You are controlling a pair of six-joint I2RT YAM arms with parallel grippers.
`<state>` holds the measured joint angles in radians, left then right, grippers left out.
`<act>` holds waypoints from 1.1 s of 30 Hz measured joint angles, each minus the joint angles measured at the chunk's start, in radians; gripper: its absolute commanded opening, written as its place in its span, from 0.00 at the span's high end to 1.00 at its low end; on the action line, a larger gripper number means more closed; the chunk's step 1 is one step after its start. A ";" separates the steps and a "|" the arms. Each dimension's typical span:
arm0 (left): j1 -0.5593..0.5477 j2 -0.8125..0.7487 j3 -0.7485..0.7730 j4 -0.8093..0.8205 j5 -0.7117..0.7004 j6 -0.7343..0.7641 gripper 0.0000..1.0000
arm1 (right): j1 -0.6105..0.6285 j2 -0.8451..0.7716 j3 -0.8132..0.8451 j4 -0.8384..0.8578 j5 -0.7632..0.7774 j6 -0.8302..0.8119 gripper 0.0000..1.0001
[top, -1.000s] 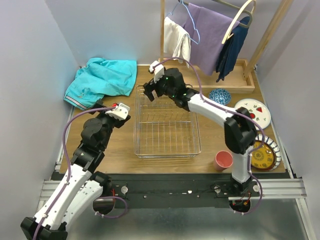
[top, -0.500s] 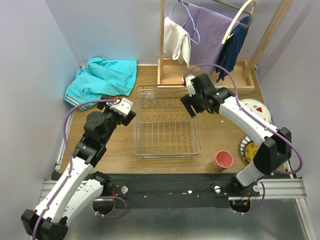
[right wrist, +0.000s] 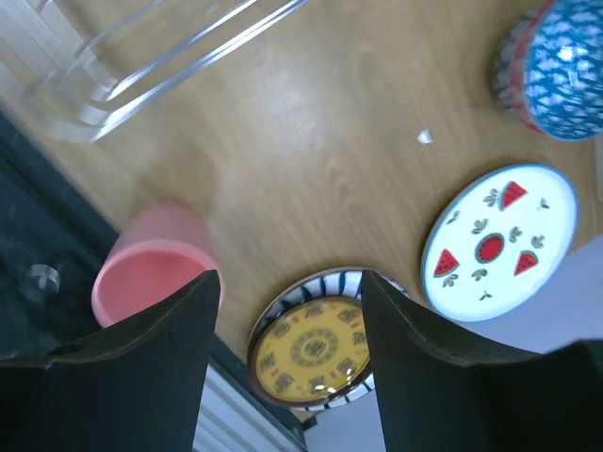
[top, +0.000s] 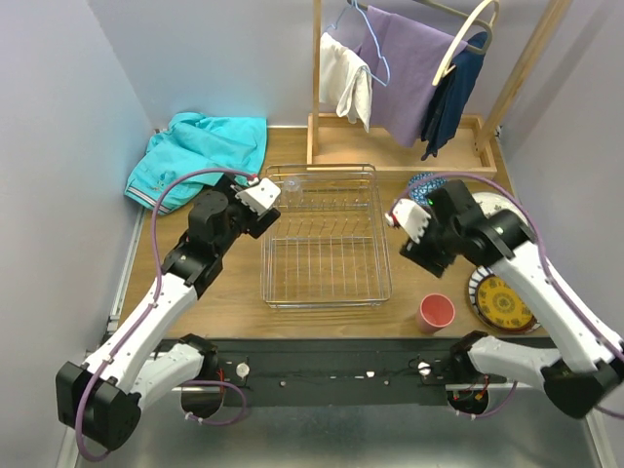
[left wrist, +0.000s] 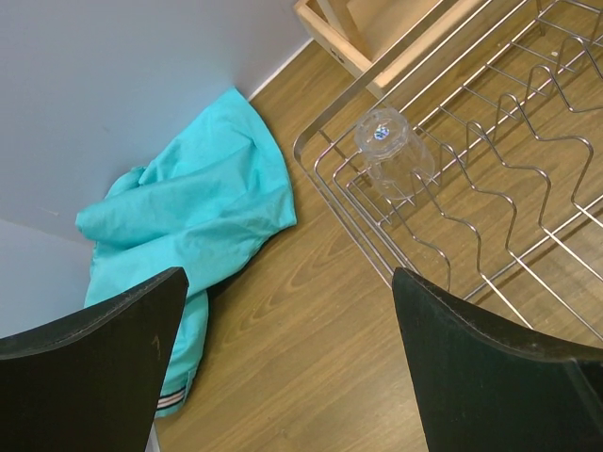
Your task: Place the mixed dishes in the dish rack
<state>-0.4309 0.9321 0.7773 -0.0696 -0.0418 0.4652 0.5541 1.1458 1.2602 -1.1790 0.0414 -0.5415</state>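
Glassware is already in the dish rack [top: 328,304] — the small clear glass [left wrist: 394,155] stands upside down in the far-left corner, presumably so it can drain. The left hand [left wrist: 287,282] hovers beside that corner, wide open and empty. The right hand [right wrist: 289,282] points down over the counter [right wrist: 311,132] right of the rack, parted and holding nothing — pink cup [right wrist: 151,273] and yellow plate [right wrist: 316,350] lie below it.

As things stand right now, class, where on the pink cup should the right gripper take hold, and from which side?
Probably its rim, from straight above. The pink cup stands upright with its mouth open to the top, so one finger of the right gripper can go inside the wall and one outside.
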 measured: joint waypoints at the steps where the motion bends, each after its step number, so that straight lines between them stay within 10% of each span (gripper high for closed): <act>1: 0.000 0.010 0.005 0.001 0.003 0.003 0.01 | 0.000 -0.046 -0.019 -0.023 -0.015 -0.045 0.30; 21: 0.000 0.061 0.103 -0.116 0.010 -0.010 0.01 | 0.000 -0.123 -0.375 -0.090 -0.201 -0.399 0.38; 33: 0.004 0.064 0.127 -0.155 0.014 -0.014 0.01 | -0.013 -0.062 -0.408 -0.016 -0.203 -0.423 0.99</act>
<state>-0.4271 0.9958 0.9047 -0.2245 -0.0277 0.4515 0.5415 1.0836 0.8520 -1.1954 -0.1619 -0.9649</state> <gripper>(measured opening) 0.987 0.176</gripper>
